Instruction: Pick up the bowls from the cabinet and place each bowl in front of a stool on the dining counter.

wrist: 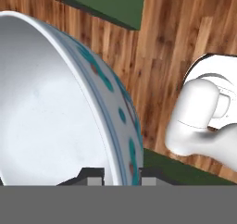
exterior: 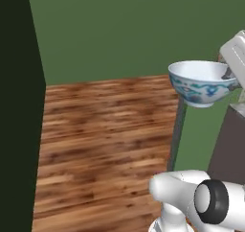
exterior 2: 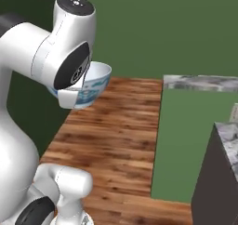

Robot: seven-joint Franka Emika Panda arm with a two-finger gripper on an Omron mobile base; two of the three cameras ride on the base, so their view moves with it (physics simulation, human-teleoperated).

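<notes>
One white bowl [exterior: 200, 84] with a blue-green painted outside hangs in the air above the wooden floor. My gripper [exterior: 229, 75] is shut on its right rim. In the hand view the bowl [wrist: 51, 112] takes up the left side, and its rim runs down between the two fingertips of the gripper [wrist: 121, 180]. From the right base view the bowl [exterior 2: 98, 80] peeks out behind my white forearm, tilted a little. The dining counter [exterior 2: 229, 131] shows as a marbled slab on a dark grey base at the lower right. The cabinet and the stool are out of view.
A green half wall with a marble cap [exterior 2: 200, 82] stands just left of the counter. Wooden floor [exterior: 105, 145] stretches ahead to a green back wall. A tall dark panel [exterior: 19, 111] borders the left side.
</notes>
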